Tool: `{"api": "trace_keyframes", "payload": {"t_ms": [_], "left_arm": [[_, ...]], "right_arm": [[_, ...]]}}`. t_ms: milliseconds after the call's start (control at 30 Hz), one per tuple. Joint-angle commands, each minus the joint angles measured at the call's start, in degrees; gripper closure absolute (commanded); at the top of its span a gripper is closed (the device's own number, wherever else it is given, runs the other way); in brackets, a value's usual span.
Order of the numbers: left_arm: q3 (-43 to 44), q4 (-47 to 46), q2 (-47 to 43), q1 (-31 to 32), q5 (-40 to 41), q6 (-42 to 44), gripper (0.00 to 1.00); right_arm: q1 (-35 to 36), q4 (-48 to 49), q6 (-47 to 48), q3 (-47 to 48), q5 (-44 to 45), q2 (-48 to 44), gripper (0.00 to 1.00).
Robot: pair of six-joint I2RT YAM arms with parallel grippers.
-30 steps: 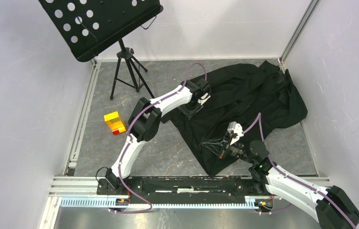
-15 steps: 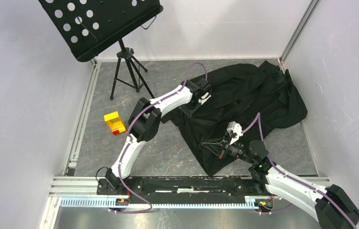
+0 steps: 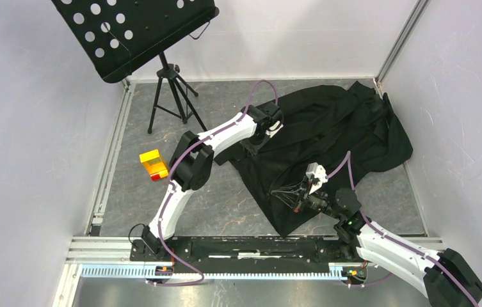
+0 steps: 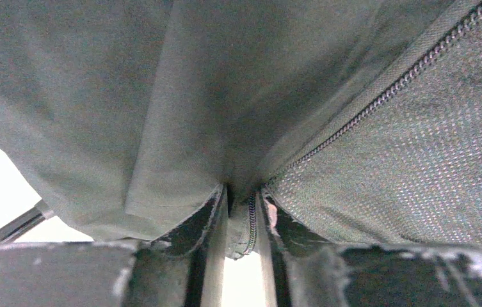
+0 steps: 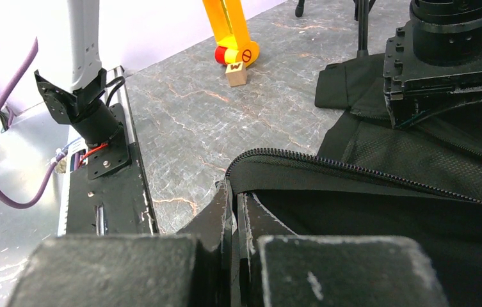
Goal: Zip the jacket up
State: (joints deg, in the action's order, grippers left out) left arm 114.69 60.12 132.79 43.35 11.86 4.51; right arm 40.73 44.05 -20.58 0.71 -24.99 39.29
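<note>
While pinching the jacket [image 3: 340,128], spread on the desk [image 3: 225,198] at far right, with the left end effector [image 4: 240,198] narrow on the zipper edge [image 4: 379,97] and the right end effector [image 5: 233,198] clamped on the lower edge [image 5: 251,169], risks losing the thin cloth if pulling too hard.
</note>
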Motion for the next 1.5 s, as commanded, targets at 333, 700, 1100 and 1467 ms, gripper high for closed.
{"api": "trace_keyframes", "payload": {"t_ms": [333, 700, 1100, 1467], "left_arm": [[-5.73, -9.93, -12.02, 0.11, 1.73, -9.22, 0.98], [-22.26, -23.69, -28.20, 8.63, 17.30, -32.12, 0.98], [-40.30, -42.95, -38.83, 14.18, 22.11, -38.71, 0.98], [-44.34, -47.68, -39.95, 16.06, 23.98, -43.74, 0.98]], "right_arm": [[-0.64, -3.75, -10.31, -4.52, 6.33, 2.56, 1.00], [-5.01, 1.83, -17.10, 2.26, 2.36, 18.25, 1.00], [-10.05, 19.94, -22.47, 0.73, -1.39, 28.45, 1.00], [-13.53, 37.12, -24.72, 0.71, -3.02, 38.08, 1.00]]}}
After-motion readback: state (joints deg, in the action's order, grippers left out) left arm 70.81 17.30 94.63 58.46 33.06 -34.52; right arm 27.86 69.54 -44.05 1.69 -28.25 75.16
